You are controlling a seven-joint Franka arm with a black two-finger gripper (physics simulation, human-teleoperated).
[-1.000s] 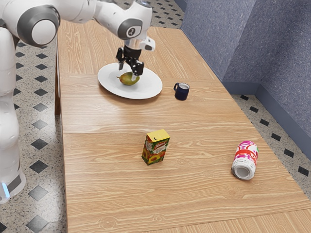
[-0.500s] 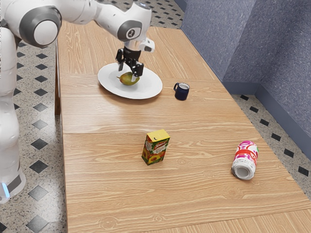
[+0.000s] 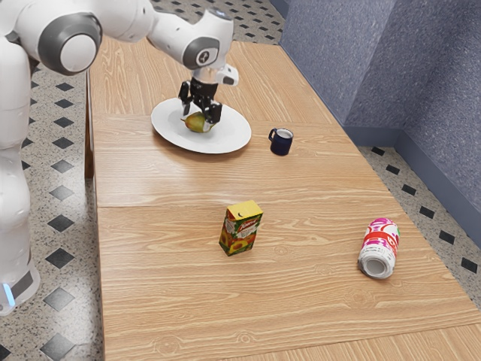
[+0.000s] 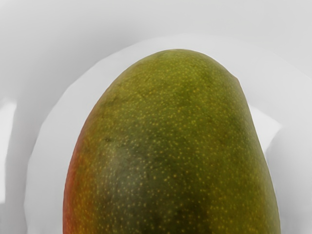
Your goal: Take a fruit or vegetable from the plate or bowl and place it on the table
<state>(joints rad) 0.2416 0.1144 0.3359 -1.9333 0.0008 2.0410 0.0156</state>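
1. Reach in from the exterior view's upper left, with the gripper (image 3: 200, 117) low at the mango (image 3: 195, 125), fingers apart.
2. See the mango on the white plate (image 3: 225, 141).
3. See the dark blue mug (image 3: 280, 143) upright just beside the plate.
4. Find the yellow-topped box (image 3: 240, 232) upright on the table (image 3: 165, 301).
5. Find the can (image 3: 379, 244) lying near the table's edge, toward the exterior view's right.

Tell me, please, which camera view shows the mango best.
The wrist view: it looks at the mango from close up, so its speckled green skin and reddish side are plain, though one end is out of the picture. The exterior view shows it small, on the white plate, beneath the open gripper.
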